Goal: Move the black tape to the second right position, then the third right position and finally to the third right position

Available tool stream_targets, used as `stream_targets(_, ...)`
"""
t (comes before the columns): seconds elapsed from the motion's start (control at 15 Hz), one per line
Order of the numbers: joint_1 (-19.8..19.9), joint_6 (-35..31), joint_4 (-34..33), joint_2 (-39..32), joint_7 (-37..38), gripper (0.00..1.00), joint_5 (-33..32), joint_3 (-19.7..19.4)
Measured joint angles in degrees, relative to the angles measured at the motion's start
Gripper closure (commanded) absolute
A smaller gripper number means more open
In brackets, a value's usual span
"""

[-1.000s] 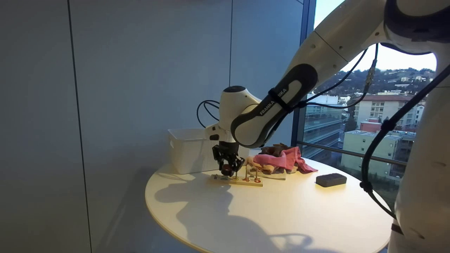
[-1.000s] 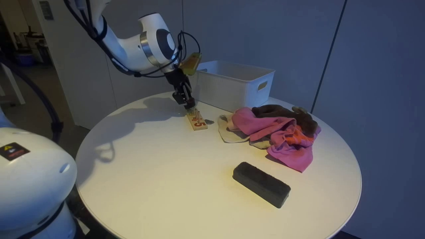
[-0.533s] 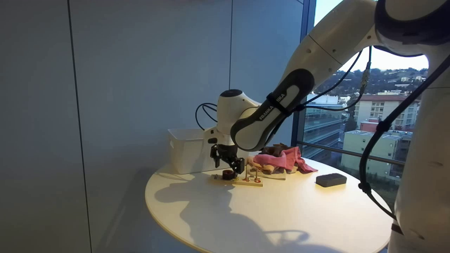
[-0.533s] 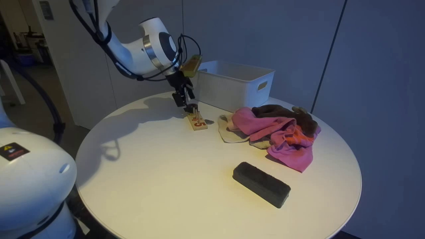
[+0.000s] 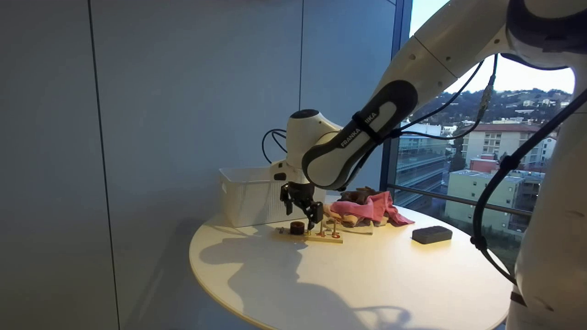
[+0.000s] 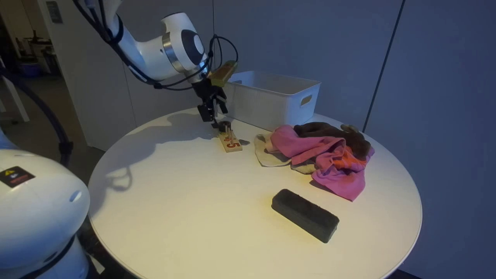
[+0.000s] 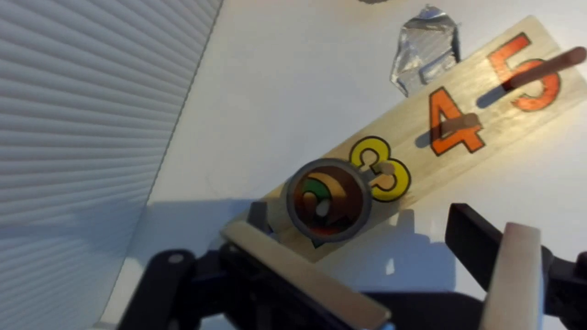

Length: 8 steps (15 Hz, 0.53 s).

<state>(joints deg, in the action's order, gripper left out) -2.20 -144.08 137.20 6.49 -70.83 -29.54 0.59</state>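
The black tape point(image 5: 297, 228), a small dark ring, rests flat on the wooden number board point(image 5: 328, 239). In the wrist view the tape point(image 7: 291, 201) lies just left of the yellow 3; a green numeral and a peg top show through its hole. My gripper point(image 5: 300, 220) hovers just above with its jaws spread wide and nothing between them. One finger is below the ring in the wrist view, the other well to its right, both apart from it. Thin pegs stand at the 3, the 4 point(image 7: 454, 126) and the 5 point(image 7: 532, 75).
Close behind the board stands a white ribbed box point(image 6: 267, 104). A crumpled silver piece point(image 7: 426, 50) lies beside the board. Pink and brown cloths point(image 6: 321, 151) are heaped nearby, and a black rectangular block point(image 6: 306, 215) sits on the round table point(image 6: 193, 217).
A second ago the jaws were closed on the tape slightly above the board. They have opened, the tape has settled onto the board, and the gripper has dipped, then risen.
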Motion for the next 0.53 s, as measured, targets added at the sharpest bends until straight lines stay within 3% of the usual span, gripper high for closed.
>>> stream_targets(0.27,-0.3,10.8,1.1,7.1,-2.8,0.00,12.4,-0.6)
stream_targets(0.53,0.2,15.7,2.5,15.7,-2.4,0.00,16.3,-3.9)
